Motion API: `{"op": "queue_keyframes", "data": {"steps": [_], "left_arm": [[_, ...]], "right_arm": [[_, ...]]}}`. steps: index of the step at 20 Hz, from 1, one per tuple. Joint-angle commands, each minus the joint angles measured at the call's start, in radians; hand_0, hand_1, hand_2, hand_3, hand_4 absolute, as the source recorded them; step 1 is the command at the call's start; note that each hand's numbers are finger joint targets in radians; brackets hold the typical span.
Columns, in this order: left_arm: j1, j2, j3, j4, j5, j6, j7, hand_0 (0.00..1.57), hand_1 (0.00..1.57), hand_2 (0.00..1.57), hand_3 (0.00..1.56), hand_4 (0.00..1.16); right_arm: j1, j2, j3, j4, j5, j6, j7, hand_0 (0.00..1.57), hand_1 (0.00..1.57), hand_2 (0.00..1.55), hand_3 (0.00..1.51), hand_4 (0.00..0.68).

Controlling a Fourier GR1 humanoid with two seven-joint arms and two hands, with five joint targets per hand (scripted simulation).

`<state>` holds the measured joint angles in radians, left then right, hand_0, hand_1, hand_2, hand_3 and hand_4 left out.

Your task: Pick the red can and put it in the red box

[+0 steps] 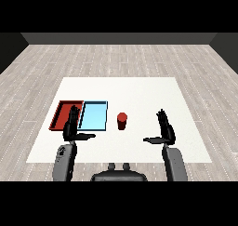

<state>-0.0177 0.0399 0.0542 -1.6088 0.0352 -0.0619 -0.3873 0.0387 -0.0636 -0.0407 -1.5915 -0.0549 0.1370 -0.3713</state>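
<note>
A small red can (122, 120) stands upright on the white table, just right of the light blue tray (93, 115). The red tray (63, 111) lies to the left of the blue one. My right hand (165, 129) hovers to the right of the can, well apart from it, fingers straight and thumb pointing left. My left hand (71, 125) is raised over the near edges of the two trays, fingers straight, thumb pointing right. Neither hand holds anything.
The white table (139, 90) stretches back behind the can and trays. A grey plank floor surrounds it. Both grey forearms enter from the lower corners.
</note>
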Motion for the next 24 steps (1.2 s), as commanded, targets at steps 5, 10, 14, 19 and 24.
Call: {"op": "queue_keyframes", "data": {"steps": [5, 10, 14, 19, 24], "left_arm": [[0.023, -0.007, -0.019, 0.011, -0.037, 0.017, -0.041, 0.0, 0.0, 0.0, 0.0, 0.0], [-0.032, 0.009, 0.025, 0.11, -0.016, 0.007, -0.095, 0.0, 0.0, 0.0, 0.0, 0.0], [0.004, 0.009, 0.017, 0.077, -0.02, 0.009, -0.085, 0.0, 0.0, 0.0, 0.0, 0.0], [-0.023, -0.018, -0.002, 0.108, -0.045, 0.046, -0.094, 0.0, 0.0, 0.0, 0.0, 0.0], [0.035, -0.002, -0.014, -0.06, -0.017, 0.034, 0.031, 0.0, 0.0, 0.0, 0.0, 0.0]], "right_arm": [[-0.112, -0.021, -0.041, 0.075, -0.004, 0.0, 0.027, 0.0, 0.0, 0.0, 0.0, 0.0], [-0.11, 0.036, 0.022, 0.061, 0.029, -0.032, 0.04, 0.0, 0.0, 0.0, 0.0, 0.0], [-0.066, 0.02, 0.032, -0.045, -0.003, -0.001, 0.123, 0.0, 0.0, 0.0, 0.0, 0.0], [-0.153, 0.062, 0.046, 0.12, 0.001, -0.042, 0.056, 0.0, 0.0, 0.0, 0.0, 0.0], [-0.183, 0.046, 0.003, 0.223, -0.051, 0.008, 0.031, 0.0, 0.0, 0.0, 0.0, 0.0]]}}
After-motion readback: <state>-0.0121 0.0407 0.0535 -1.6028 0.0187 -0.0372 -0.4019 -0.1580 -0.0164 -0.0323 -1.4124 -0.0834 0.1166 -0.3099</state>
